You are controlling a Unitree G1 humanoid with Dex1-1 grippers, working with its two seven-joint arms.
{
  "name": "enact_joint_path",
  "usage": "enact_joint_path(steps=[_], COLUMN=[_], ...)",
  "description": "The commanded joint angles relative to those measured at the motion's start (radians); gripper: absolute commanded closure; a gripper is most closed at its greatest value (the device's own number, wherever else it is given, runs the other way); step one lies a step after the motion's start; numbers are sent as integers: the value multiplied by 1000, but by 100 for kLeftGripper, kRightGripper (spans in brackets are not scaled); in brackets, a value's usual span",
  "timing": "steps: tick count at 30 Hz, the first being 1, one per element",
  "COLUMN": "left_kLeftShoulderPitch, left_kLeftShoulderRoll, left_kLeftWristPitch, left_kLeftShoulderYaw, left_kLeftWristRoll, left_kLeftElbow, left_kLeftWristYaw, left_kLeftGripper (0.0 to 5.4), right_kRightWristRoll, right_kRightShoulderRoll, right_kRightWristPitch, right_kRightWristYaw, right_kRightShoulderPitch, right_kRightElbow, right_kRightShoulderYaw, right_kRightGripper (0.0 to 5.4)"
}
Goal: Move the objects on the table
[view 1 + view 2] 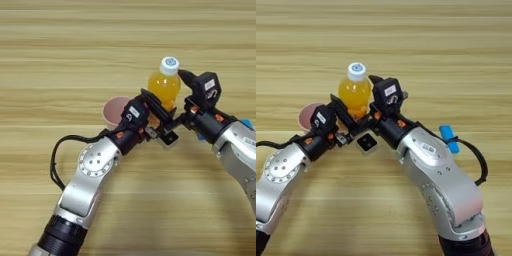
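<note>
Centrally, both tools meet at the orange bottle (355, 93): left tool (161, 111) gripping it, right tool (377, 95) spread beside it, cube (367, 143) below.

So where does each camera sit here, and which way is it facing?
Left eye view: on the head, looking down at the table; both arms show, left gripper and right gripper by the bottle.
Right eye view: same head, reaching further right; shows more of the right arm and the blue stick.
Shared: bottle, white cube, pink cup.
</note>
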Motion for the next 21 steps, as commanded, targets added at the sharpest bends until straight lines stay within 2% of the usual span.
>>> enact_joint_path(steps=[1,12,21], left_kLeftShoulderPitch=[-14,-25,-25], left_kLeftShoulderRoll=[-10,-12,-5], left_kLeftWristPitch=[-7,-11,2], left_kLeftShoulderYaw=[17,52,79], left_kLeftWristRoll=[-13,-28,-42], left_kLeftElbow=[-18,-42,-96], left_kLeftWristYaw=[2,10,8], left_kLeftGripper=[202,202,202], right_kRightWristRoll=[-5,28,59], right_kRightShoulderRoll=[-23,-49,-78], right_kRightWristPitch=[-15,-102,-130], right_kRightWristYaw=[30,90,112], right_kRightShoulderPitch=[14,73,97], right_kRightElbow=[-9,-26,-36], right_kRightShoulderYaw=[13,-53,-149], right_kRightGripper=[0,0,0])
